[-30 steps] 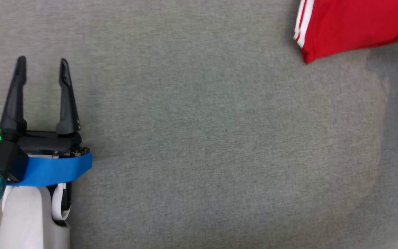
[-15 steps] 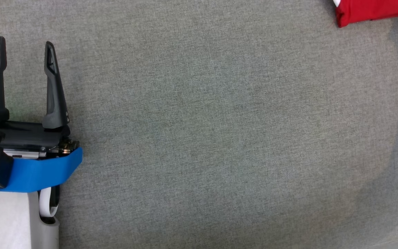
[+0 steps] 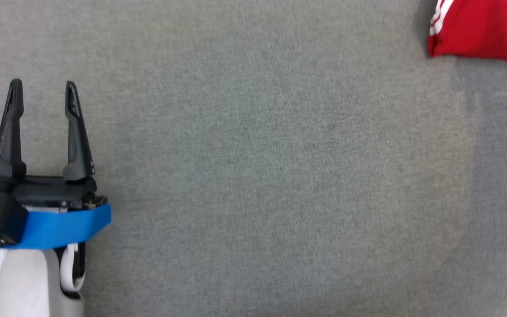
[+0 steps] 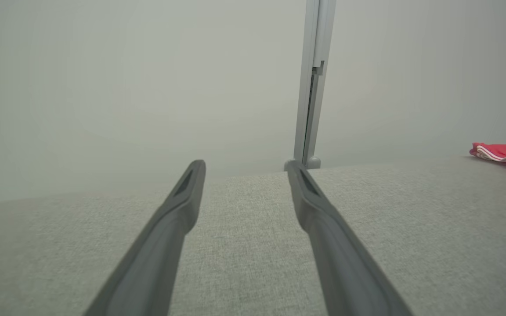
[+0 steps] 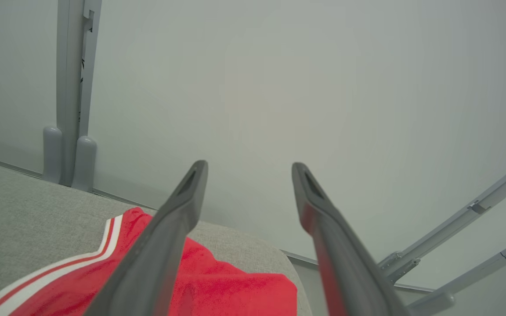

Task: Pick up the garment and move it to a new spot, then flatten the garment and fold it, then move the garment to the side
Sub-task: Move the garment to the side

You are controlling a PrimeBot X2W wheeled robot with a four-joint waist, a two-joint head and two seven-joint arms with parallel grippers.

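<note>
Garment (image 3: pixel 486 28) lying folded upper right, likely set aside | left end effector (image 3: pixel 43 82), right end effector (image 5: pixel 248 165) standing spread, empty.

The left gripper (image 3: pixel 43 83) points straight forward, jaws apart, and the right gripper (image 5: pixel 248 166) is spread likewise

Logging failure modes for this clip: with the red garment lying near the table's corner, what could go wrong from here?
1. The garment lies close to the far corner of the table, by the open right hand; a nudge might slide it off.
2. In the head view the frame's edge cuts the garment, so its fold is hard to check.
</note>
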